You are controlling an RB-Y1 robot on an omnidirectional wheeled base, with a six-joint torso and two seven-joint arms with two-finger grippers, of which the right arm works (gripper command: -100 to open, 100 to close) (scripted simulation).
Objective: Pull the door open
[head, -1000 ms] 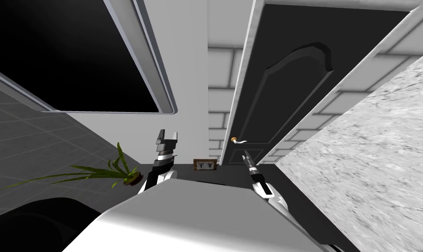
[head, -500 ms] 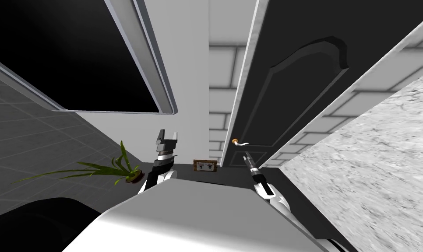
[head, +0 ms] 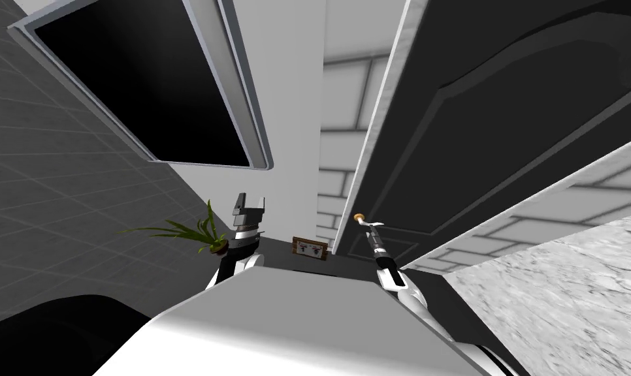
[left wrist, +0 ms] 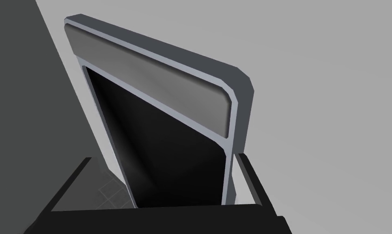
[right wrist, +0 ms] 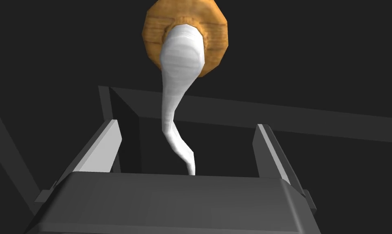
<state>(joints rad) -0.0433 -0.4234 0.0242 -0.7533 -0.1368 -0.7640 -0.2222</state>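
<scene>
Potted plant (head: 206, 234) on the floor left of centre. Left gripper (head: 251, 198) raised beside it, fingers spread, holding nothing. Small framed picture (head: 309, 247) stands low against the wall. Right of that, the dark panelled door (head: 477, 130). Right gripper (right wrist: 186, 126) sits at its white lever handle (right wrist: 173, 109): fingers released, lever between them, touching neither. Brown rosette (right wrist: 186, 38) lies beyond.

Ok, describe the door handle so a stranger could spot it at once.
Find the tall dark panelled door set in the white brick wall. Near its edge by the pale frame, a slim white curved lever springs from a round orange-brown rosette. Nothing else on the door is white or orange.
</scene>
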